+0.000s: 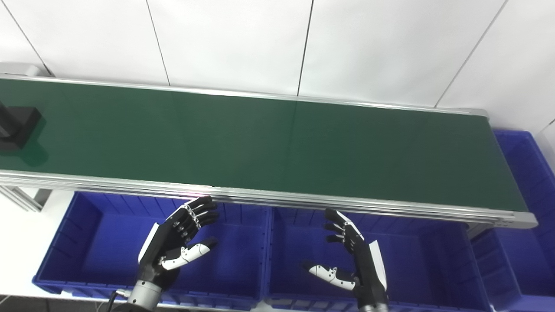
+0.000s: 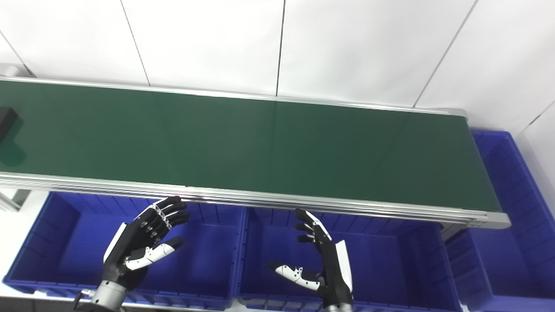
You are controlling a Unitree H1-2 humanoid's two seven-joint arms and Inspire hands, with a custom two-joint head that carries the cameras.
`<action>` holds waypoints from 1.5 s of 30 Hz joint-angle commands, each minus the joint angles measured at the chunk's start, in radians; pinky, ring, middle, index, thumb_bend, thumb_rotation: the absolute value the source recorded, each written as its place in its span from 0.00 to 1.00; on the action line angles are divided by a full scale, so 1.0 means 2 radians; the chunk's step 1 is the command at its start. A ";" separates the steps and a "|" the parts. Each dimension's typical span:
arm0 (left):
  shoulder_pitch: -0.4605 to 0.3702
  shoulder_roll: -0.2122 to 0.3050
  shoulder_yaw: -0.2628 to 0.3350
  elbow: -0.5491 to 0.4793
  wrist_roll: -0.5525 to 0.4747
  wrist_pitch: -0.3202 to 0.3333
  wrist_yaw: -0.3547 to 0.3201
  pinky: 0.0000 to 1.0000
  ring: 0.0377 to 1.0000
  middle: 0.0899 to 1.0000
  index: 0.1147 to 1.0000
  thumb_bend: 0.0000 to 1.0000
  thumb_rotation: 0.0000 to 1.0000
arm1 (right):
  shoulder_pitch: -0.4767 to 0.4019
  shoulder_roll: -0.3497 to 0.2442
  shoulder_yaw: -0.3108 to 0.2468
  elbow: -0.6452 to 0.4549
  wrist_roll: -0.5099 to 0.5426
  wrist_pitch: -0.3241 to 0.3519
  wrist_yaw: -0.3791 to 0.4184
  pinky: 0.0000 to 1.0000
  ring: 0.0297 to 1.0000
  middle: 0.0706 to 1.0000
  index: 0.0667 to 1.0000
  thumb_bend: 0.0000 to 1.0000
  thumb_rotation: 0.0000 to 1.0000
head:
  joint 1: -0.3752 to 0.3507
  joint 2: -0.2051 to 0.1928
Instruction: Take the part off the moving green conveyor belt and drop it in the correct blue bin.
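Observation:
A black blocky part lies on the green conveyor belt at its far left end, partly cut off by the picture's edge; in the right eye view only its corner shows. My left hand hovers open over the left blue bin, fingers spread, holding nothing. My right hand hovers open over the middle blue bin, thumb out to the left, also holding nothing. Both hands stay below the belt's near rail, far right of the part.
A third blue bin stands at the belt's right end. The belt's aluminium near rail runs just above both hands. A white panelled wall rises behind the belt. A metal frame piece sits at the lower left.

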 commanded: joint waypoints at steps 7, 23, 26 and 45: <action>-0.002 -0.008 -0.001 -0.018 0.000 -0.013 -0.001 0.79 0.73 0.74 0.74 0.60 0.00 | -0.001 0.000 -0.009 -0.019 -0.007 -0.027 -0.014 0.68 0.78 0.82 0.81 0.64 0.00 | 0.018 0.015; 0.006 -0.027 0.003 -0.028 0.012 -0.022 0.018 0.78 0.71 0.72 0.72 0.62 0.00 | 0.005 0.005 -0.039 -0.034 -0.012 -0.004 0.008 0.67 0.77 0.81 0.80 0.65 0.01 | 0.048 0.035; 0.005 -0.029 0.008 -0.023 0.011 -0.030 0.020 0.76 0.69 0.71 0.71 0.64 0.00 | 0.005 0.009 -0.041 -0.037 -0.011 -0.001 0.011 0.68 0.77 0.81 0.80 0.66 0.00 | 0.050 0.036; 0.004 -0.023 0.002 -0.018 0.037 -0.036 0.020 0.79 0.72 0.73 0.71 0.62 0.00 | 0.012 0.014 -0.040 -0.033 -0.022 -0.004 0.012 0.68 0.77 0.81 0.81 0.64 0.01 | 0.053 0.027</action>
